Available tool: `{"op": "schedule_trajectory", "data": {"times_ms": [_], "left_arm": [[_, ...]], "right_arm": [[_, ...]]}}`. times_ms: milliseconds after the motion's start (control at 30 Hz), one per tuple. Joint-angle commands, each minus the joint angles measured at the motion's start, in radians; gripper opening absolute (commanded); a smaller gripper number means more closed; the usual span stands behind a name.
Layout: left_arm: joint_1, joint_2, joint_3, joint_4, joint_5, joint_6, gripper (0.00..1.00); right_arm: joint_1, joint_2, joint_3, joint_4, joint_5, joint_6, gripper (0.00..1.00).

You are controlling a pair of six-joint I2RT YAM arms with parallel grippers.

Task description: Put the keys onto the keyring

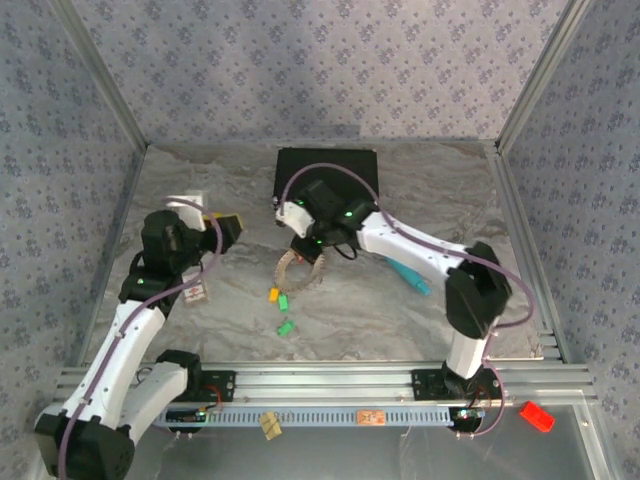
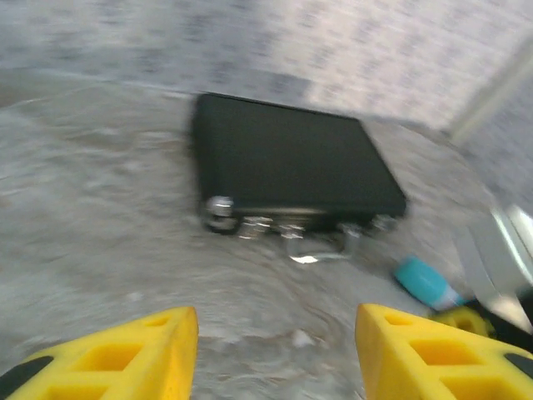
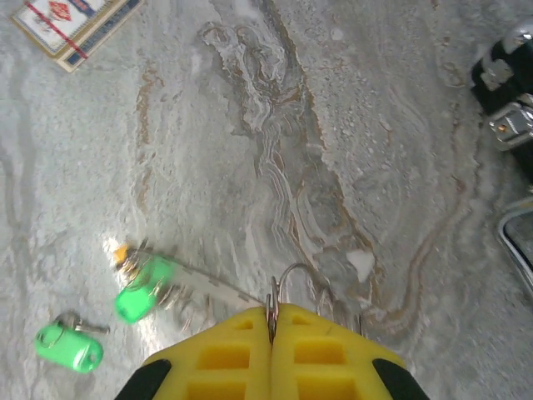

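Marble tabletop point(image 3: 350, 125): R gripper point(image 3: 272, 310) clamped on keyring point(image 3: 293, 266); one green key on it, another loose nearby; L gripper point(image 2: 275, 350) spread, empty.

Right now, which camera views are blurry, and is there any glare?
Left wrist view: motion-blurred throughout, black case smeared, its metal fittings glinting. Right wrist view: tabletop sharp, but one green key on the keyring streaks, with a glare patch alongside. Top external view: sharp, evenly lit.

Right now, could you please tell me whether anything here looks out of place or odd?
The red block looks out of place: it lies beyond the metal rail, off the marbled table, away from everything else. Nothing looks spilled or damaged.
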Motion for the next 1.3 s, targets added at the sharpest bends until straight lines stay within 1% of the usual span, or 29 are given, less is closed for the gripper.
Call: {"op": "schedule_trajectory", "data": {"times_ms": [0,100,233,367,433,500,567,767,833,867,933,1033,1100,1167,1200,1233,1267], "left_arm": [[-0.107,0.004,0.018,0.016,0.149,0.324,0.53],[-0.189,0.025,0.001,0.010,0.170,0.447,0.53],[-0.240,0.080,-0.010,0.020,0.233,0.548,0.48],[-0.245,0.150,-0.006,0.026,0.289,0.628,0.39],[-0.245,0.185,-0.003,0.002,0.353,0.727,0.34],[-0.245,0.220,0.005,-0.030,0.408,0.800,0.33],[-0.245,0.256,0.015,-0.055,0.452,0.841,0.33],[-0.250,0.335,0.035,-0.067,0.564,0.878,0.33],[-0.250,0.348,0.043,-0.093,0.584,0.913,0.29],[-0.251,0.356,0.046,-0.111,0.585,0.929,0.29],[-0.253,0.372,0.055,-0.148,0.569,0.955,0.22],[-0.256,0.393,0.061,-0.158,0.537,0.954,0.15],[-0.259,0.401,0.066,-0.155,0.536,0.947,0.12],[-0.263,0.406,0.070,-0.126,0.501,0.907,0.07],[-0.264,0.410,0.072,-0.109,0.477,0.879,0.11],[-0.266,0.416,0.078,-0.106,0.465,0.862,0.23],[-0.266,0.419,0.083,-0.101,0.462,0.846,0.32]], "right_arm": [[-0.041,-0.089,-0.115,0.139,-0.130,-0.034,0.00],[-0.065,-0.158,-0.207,0.198,-0.209,-0.056,0.00],[-0.072,-0.236,-0.320,0.267,-0.299,-0.119,0.00],[-0.081,-0.283,-0.380,0.300,-0.357,-0.173,0.00],[-0.087,-0.300,-0.402,0.316,-0.366,-0.188,0.00],[-0.094,-0.307,-0.411,0.318,-0.376,-0.192,0.00],[-0.097,-0.311,-0.417,0.322,-0.385,-0.198,0.00],[-0.092,-0.348,-0.463,0.375,-0.409,-0.265,0.00],[-0.090,-0.355,-0.467,0.378,-0.407,-0.281,0.00],[-0.090,-0.357,-0.465,0.374,-0.408,-0.285,0.00],[-0.090,-0.357,-0.460,0.362,-0.410,-0.291,0.00],[-0.088,-0.355,-0.460,0.355,-0.423,-0.302,0.00],[-0.085,-0.354,-0.460,0.352,-0.424,-0.304,0.00],[-0.084,-0.352,-0.456,0.349,-0.424,-0.304,0.00],[-0.082,-0.350,-0.456,0.349,-0.424,-0.303,0.00],[-0.081,-0.351,-0.455,0.349,-0.424,-0.304,0.00],[-0.080,-0.351,-0.454,0.347,-0.424,-0.303,0.00]]}}
